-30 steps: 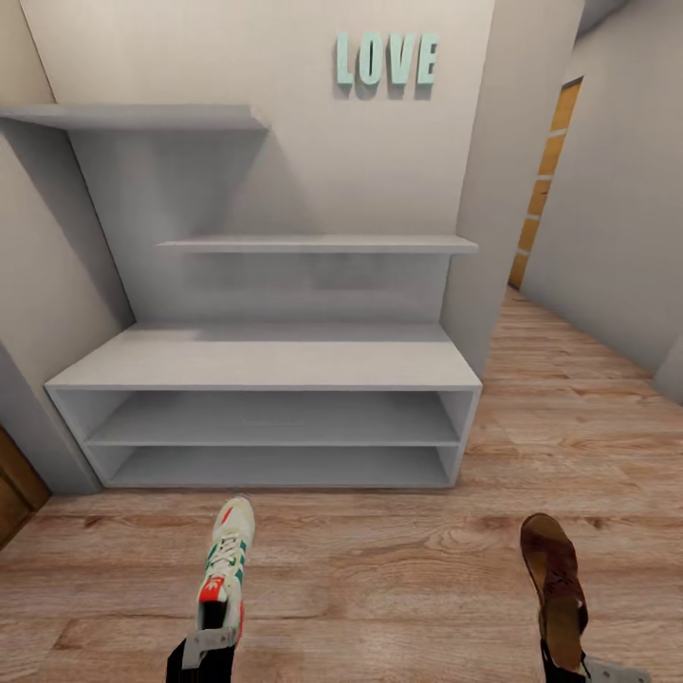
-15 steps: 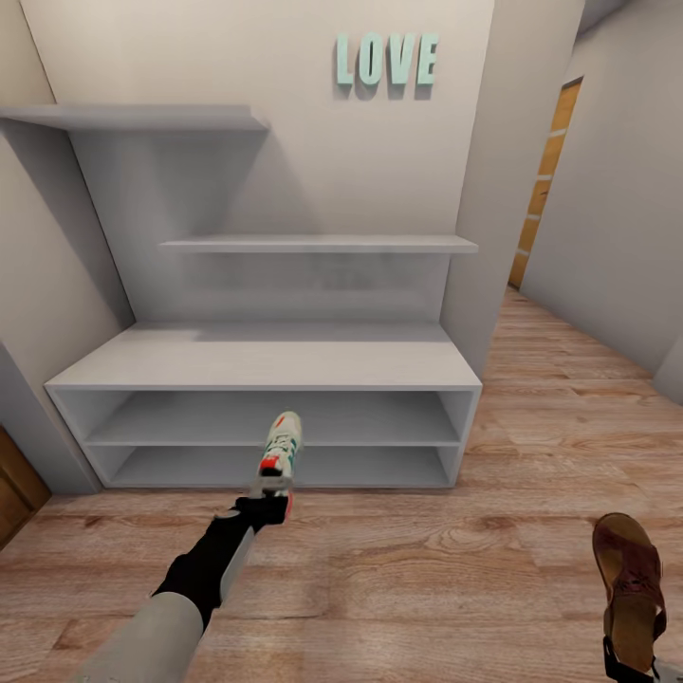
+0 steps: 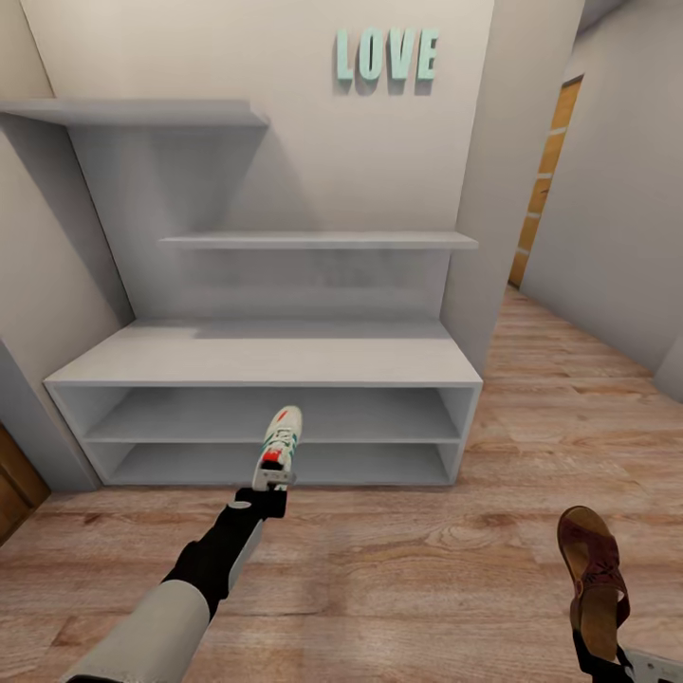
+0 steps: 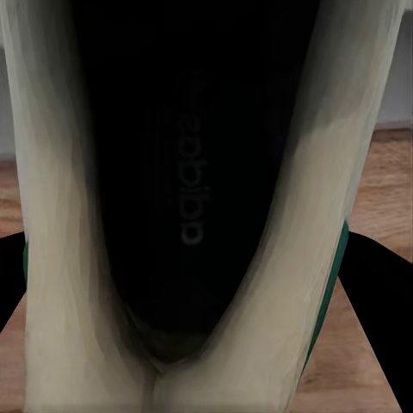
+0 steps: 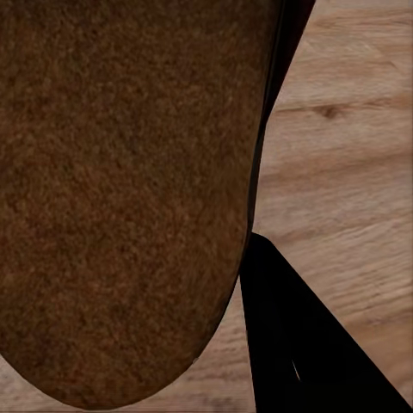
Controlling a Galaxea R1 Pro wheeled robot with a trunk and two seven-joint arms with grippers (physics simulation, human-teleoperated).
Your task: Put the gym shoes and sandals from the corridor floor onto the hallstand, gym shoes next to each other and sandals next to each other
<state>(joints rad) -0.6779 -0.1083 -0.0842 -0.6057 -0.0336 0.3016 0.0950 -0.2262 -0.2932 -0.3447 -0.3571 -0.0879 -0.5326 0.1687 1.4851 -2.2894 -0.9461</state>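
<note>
Narrow corridor, pale plaster walls, light wood-plank corridor floor point(image 3: 398, 579) with visible grain running left to right. On the far wall, mint letters LOVE point(image 3: 386, 59). Below them two floating grey shelves point(image 3: 318, 241), stepped, matte, sharp-edged.

The hallstand point(image 3: 266, 356) sits against the wall ahead: low, wide, white-grey, flat top, two open shelf levels, square corners. Top and both levels look bare from the head view. Open floor runs between it and me, and the corridor goes on to the far right past an orange-framed doorway point(image 3: 545, 180).

My left gripper point(image 3: 269, 481) is stretched forward on its black-and-grey arm and has its fingers clamped on the heel end of a gym shoe point(image 3: 278, 446). Shoe is white with green stripes and a red-orange heel patch, toe pointing away, hanging in the air in front of the rack's shelf openings; I cannot tell whether the toe has crossed the front edge. In the left wrist view I see the dark insole point(image 4: 191, 172) with faint lettering and the cream collar curving round it.

My right gripper point(image 3: 599, 655) is near, low right, closed on the heel of a sandal point(image 3: 595, 579): brown leather, woven strap, tan footbed, held above the floor. The right wrist view shows a grainy, suede-like brown sole surface point(image 5: 129, 189) with a rounded end, one black finger point(image 5: 297, 344) beside it, planks behind.
</note>
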